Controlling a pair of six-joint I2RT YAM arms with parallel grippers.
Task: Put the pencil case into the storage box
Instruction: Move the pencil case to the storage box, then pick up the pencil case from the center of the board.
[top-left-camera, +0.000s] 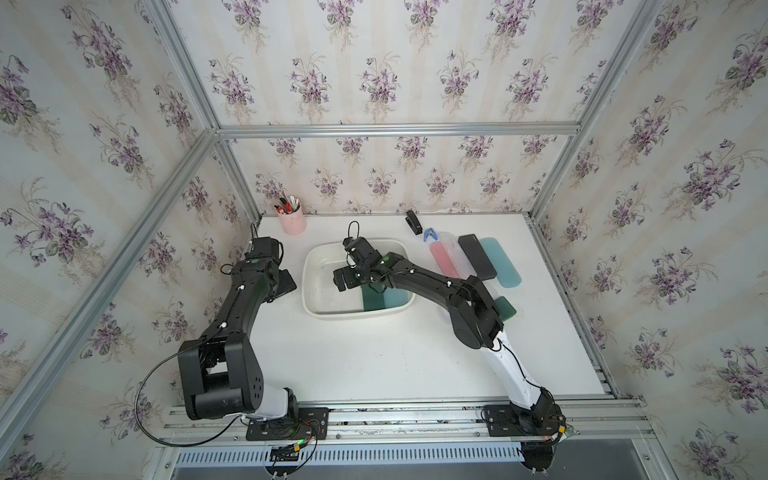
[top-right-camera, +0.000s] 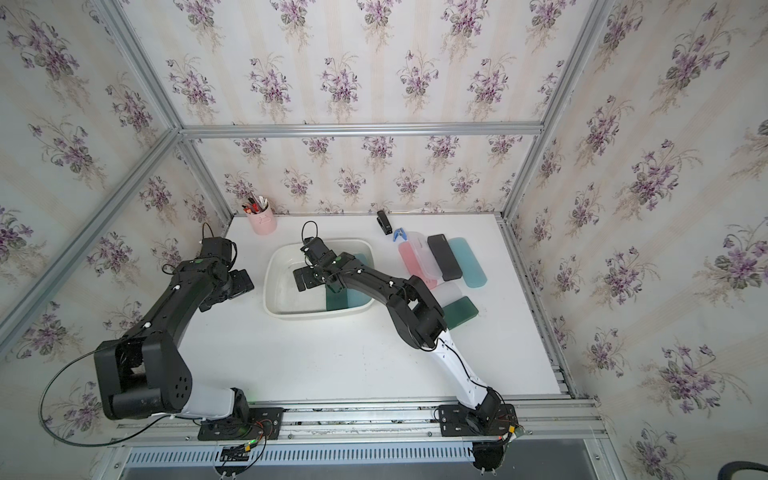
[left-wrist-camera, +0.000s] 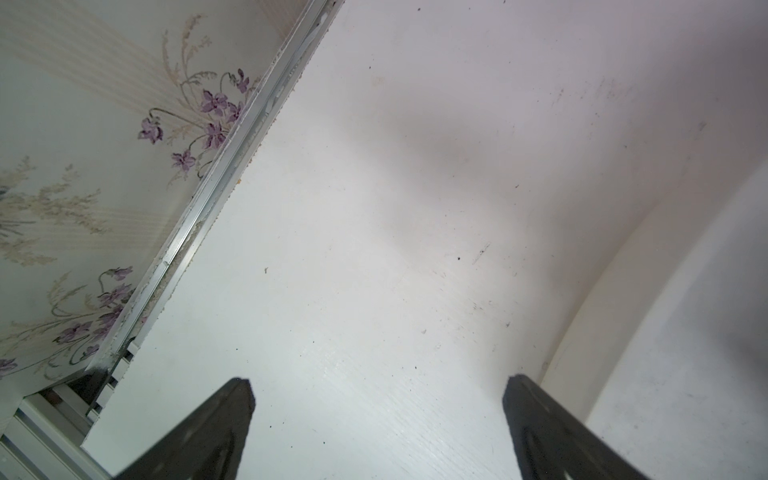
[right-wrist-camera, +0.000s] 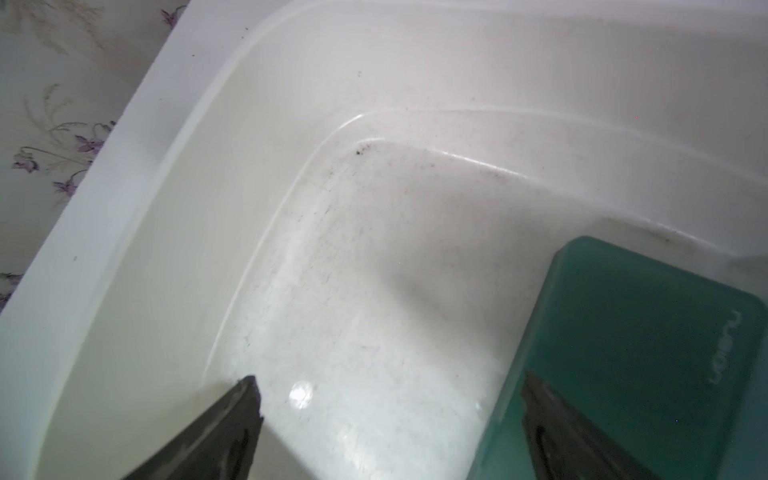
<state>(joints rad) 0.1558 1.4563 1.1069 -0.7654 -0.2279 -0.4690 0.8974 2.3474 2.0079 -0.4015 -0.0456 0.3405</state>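
2 arms stand at the front edge of the table (top-left-camera: 374, 365). the left arm (top-left-camera: 241, 307) bends up and forward near the left edge, with the left gripper (left-wrist-camera: 378, 390) pointing down, jaws wide apart and nothing between them. the right arm (top-left-camera: 436, 286) stretches forward and leftward toward the middle, with the right gripper (right-wrist-camera: 386, 386) tilted down, jaws spread and gripping nothing.

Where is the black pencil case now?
In a top view the black pencil case lies on the table, right of the storage box, between a clear case and a pale teal case.
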